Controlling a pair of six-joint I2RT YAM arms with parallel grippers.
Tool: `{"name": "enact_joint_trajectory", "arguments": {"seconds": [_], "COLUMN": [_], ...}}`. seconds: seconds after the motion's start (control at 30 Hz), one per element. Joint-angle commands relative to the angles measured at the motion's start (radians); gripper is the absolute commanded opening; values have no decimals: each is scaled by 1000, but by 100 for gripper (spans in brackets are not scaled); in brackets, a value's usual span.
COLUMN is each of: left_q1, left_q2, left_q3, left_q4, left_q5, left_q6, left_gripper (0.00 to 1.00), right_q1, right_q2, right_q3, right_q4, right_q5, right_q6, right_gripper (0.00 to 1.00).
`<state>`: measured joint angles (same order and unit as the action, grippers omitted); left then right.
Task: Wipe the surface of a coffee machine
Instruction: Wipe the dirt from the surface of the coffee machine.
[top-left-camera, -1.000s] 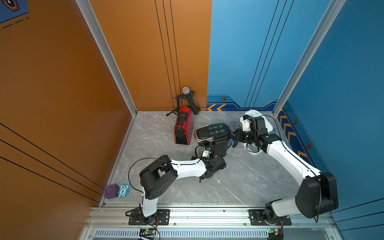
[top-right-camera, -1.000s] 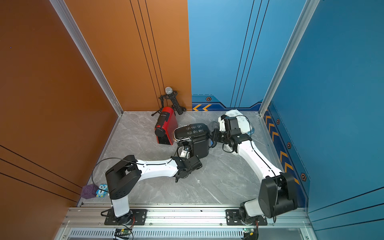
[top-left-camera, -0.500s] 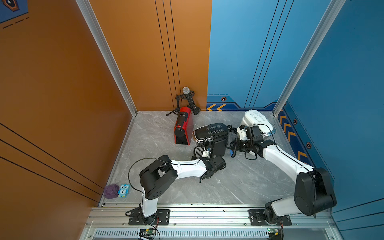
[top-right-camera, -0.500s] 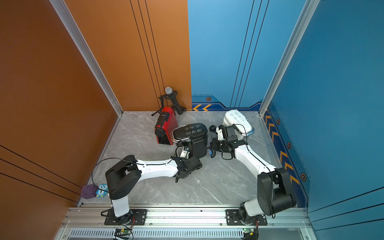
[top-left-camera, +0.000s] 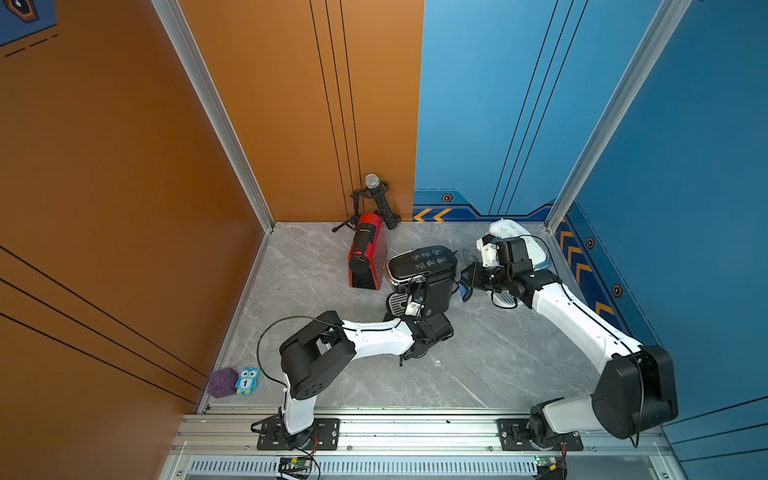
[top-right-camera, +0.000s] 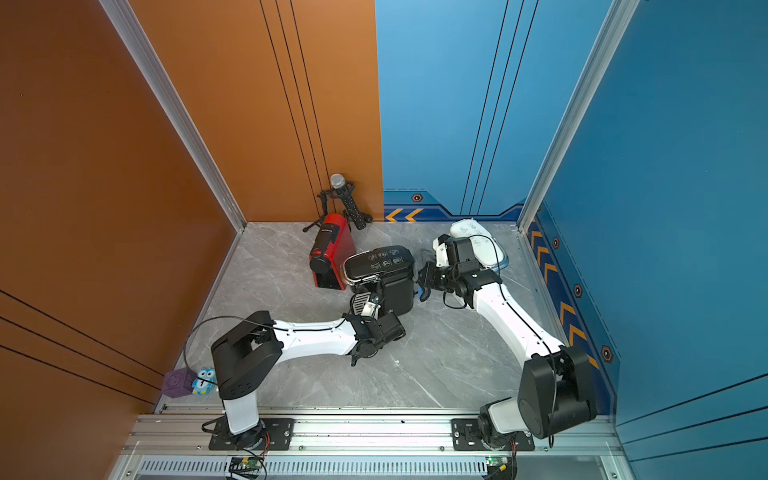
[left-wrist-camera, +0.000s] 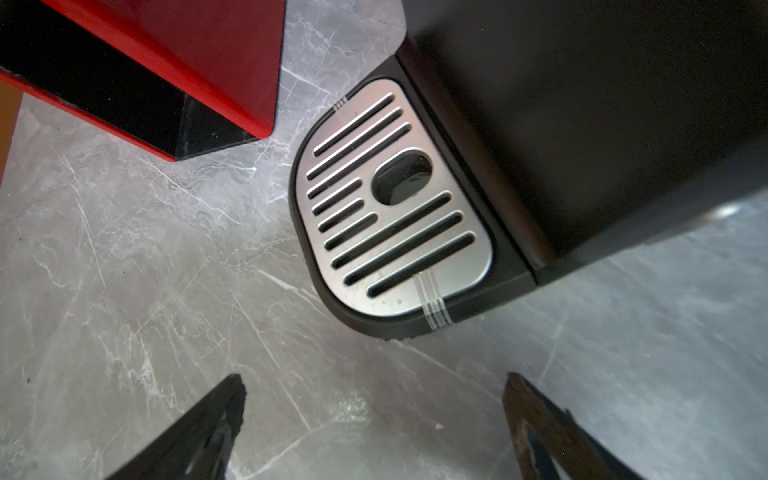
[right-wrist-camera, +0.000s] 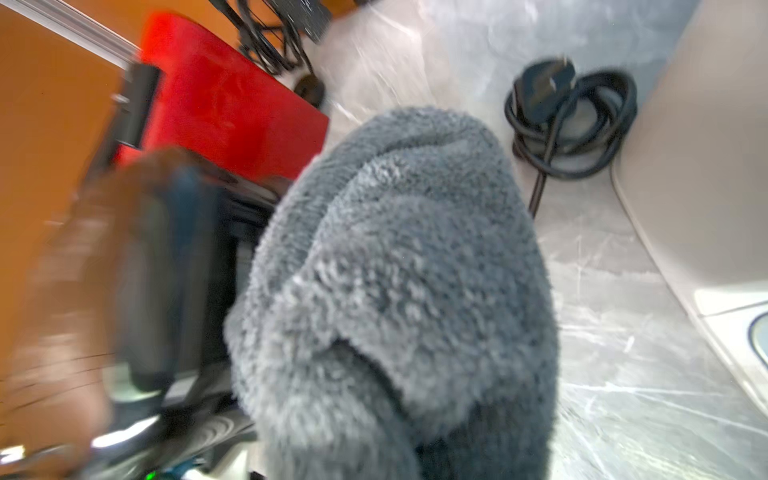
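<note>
The black coffee machine (top-left-camera: 422, 272) stands mid-desk, w/ its drip tray (left-wrist-camera: 395, 208) facing the robot and a red coffee machine (top-left-camera: 365, 253) just beside it on the far-left side.

The right hand (top-left-camera: 467, 278) is clamped shut on a bunched grey cloth (right-wrist-camera: 395, 270). The wad sticks out past the fingertips, prob. so fabric and not metal meets the casing. The arm comes in slanting down from the side, so the cloth is up at the machine's right wall near the top edge. In both top views it looks pressed on, but actual contact can't be confirmed b/c the wrist view is smeared on that side.

The left hand (left-wrist-camera: 374, 386) sits low over the desk (top-left-camera: 498, 353) w/ its fingers spread wide and nothing btwn them, aimed at the drip tray and just short of it. Best guess: it's parked at the front to brace the base if the sideways rub shoves the machine.

The machine's coiled power cord (right-wrist-camera: 569, 120) lies loose on the desk behind it, near a white coffee machine (top-left-camera: 505, 226), clear of the wipe path.

Step in hand: side-wall wipe. The top panel w/ its button icons and the front are likely yet to do. Risk: push too hard and the machine slides into the red one.
</note>
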<state>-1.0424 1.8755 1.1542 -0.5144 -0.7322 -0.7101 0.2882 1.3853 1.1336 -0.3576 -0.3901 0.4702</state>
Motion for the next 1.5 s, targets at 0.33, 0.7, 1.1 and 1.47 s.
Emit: {"name": "enact_joint_trajectory", "arguments": {"seconds": [0.33,0.7,1.1,1.47], "left_q1": [-55,58,450,493], "left_q2": [-82,-376,-475,-251], "left_q3": [-27,-456,-584,-394], "left_q4": [150,568,657,666], "left_q5": [225,554,772,733], "left_q6": [178,112,-12,-25], "left_gripper": [98,93,79,79], "right_q1": [16,-10,-35,-34], "right_q2": [113,241,183,158], "right_q3": [-209,-218,-159,-193], "right_q4": [142,228,171,163], "right_q5": [10,-29,-36,-39], "right_q6": [-2,7,-8,-16], "right_gripper": [12,12,12,12]}}
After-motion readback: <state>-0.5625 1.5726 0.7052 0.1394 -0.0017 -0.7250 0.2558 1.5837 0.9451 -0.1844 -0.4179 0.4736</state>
